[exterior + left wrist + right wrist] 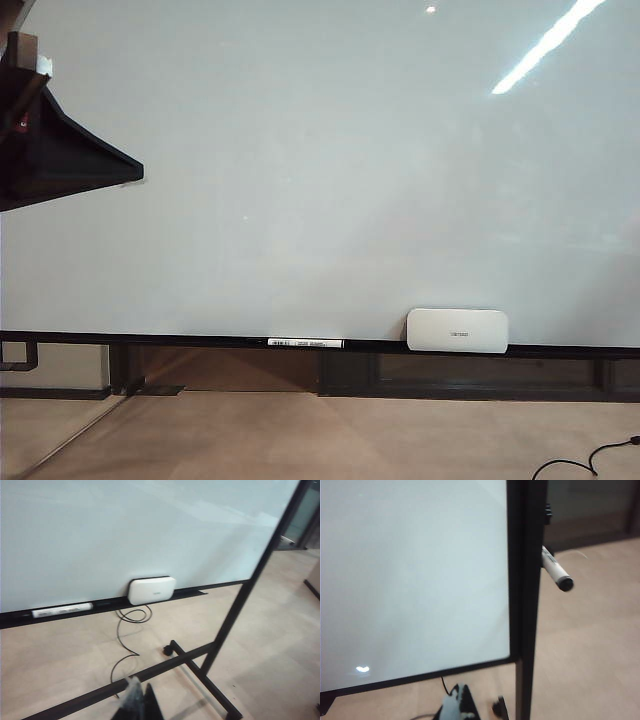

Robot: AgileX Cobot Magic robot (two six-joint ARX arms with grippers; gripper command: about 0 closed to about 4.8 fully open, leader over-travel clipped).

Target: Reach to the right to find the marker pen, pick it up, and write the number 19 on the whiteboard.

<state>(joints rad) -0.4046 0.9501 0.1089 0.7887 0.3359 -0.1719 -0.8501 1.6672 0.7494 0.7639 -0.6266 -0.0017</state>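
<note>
1. The marker pen [556,571] stuck out from the far side of the dark frame post [526,600] at the right edge of the whiteboard [415,580]; its long axis pointed away from the board, dark cap end free.
2. No number 19 was on the board.
3. My right gripper [456,705] was below the board's corner, jaws pressed together and empty; the pen lay up and beyond the post from it.
4. My left gripper [136,704] was at the board's upper left, away from the eraser [151,590]; whether it was spread I cannot tell.
5. I judged my right arm the nearer one.
</note>
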